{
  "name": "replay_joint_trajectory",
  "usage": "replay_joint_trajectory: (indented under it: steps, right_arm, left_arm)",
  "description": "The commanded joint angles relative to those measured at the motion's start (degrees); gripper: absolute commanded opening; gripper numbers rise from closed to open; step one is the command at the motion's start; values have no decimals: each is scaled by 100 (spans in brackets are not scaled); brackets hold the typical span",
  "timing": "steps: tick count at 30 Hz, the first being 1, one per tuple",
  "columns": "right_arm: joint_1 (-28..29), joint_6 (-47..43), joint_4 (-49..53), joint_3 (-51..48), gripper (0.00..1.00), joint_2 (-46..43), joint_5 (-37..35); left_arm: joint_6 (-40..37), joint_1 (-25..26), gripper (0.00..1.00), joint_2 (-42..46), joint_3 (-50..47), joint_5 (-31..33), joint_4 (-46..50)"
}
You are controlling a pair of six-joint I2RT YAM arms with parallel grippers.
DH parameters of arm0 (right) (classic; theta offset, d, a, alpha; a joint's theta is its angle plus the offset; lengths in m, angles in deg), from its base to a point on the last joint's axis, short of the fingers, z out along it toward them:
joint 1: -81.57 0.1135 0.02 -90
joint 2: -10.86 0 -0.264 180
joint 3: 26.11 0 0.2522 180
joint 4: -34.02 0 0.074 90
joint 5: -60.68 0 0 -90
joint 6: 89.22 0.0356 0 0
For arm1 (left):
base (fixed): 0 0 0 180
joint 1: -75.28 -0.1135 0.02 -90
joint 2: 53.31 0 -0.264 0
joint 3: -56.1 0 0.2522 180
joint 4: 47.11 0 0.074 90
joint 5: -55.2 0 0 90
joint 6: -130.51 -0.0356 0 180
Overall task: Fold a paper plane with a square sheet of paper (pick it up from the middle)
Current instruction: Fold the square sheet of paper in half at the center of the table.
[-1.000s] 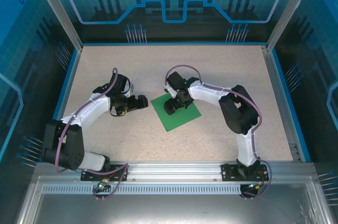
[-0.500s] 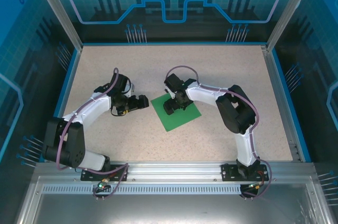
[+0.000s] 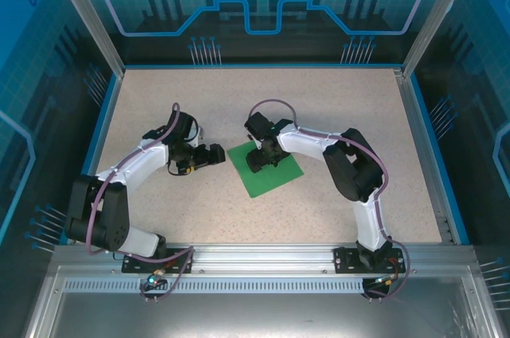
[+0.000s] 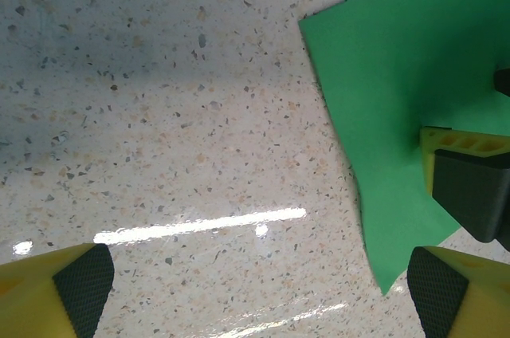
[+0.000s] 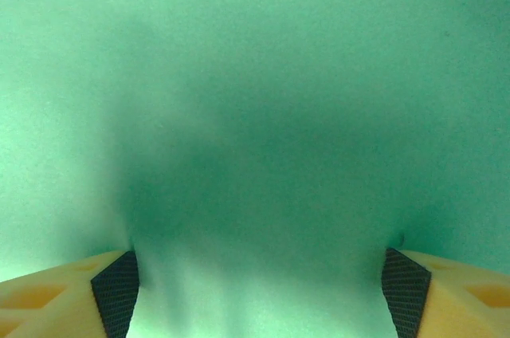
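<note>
right gripper (image 3: pixel 261 161) down on the middle of the thin bright green square sheet of paper (image 3: pixel 269 183)
sheet's flat on the speckled table (image 3: pixel 159 99), directly under its spread, empty jaws. left gripper (image 3: pixel 212 154), also spread and empty, sits just off the sheet's left corner.

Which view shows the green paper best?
The top external view: the square sheet of paper lies there whole, partly under the right gripper. The left wrist view shows two corners; the right wrist view, a blurred close-up.

The left gripper (image 3: pixel 211 155) hovers, jaws spread wide; the right gripper (image 3: pixel 259 163) points straight down (its jaws also well apart), elbow bent outward.
</note>
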Motion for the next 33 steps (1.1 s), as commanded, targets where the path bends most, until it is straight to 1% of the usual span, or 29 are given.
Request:
replay_joint_trajectory:
  steps: [1,5,13,15,19,21,25,30,33]
  right_arm:
    - [119,113,239,-126,80,512,4]
    - [148,76,227,-121,77,550,1]
    - [210,62,320,-5,63,313,-293]
    - [212,67,334,14,62,234,-303]
    - [237,-2,411,48,69,116,-448]
    - [243,-29,422,45,70,-11,-522]
    - [255,-30,432,107,77,-296,-613]
    - [255,129,323,173,85,-453,-564]
    - [223,376,221,160,87,-382,-526]
  left_arm:
    - [-74,-72,99,-71,-29,-195,-10]
    - [-75,-72,99,-89,-38,-213,-19]
    - [-89,-77,99,-103,2,-232,7]
    - [-82,-72,99,-106,2,-230,10]
    - [-85,-72,99,-106,0,-247,15]
    - [-84,-72,99,-109,-1,-256,16]
    - [-83,-72,99,-111,0,-257,16]
    - [-82,-73,99,-113,6,-266,25]
    - [-83,-73,99,-124,17,-275,34]
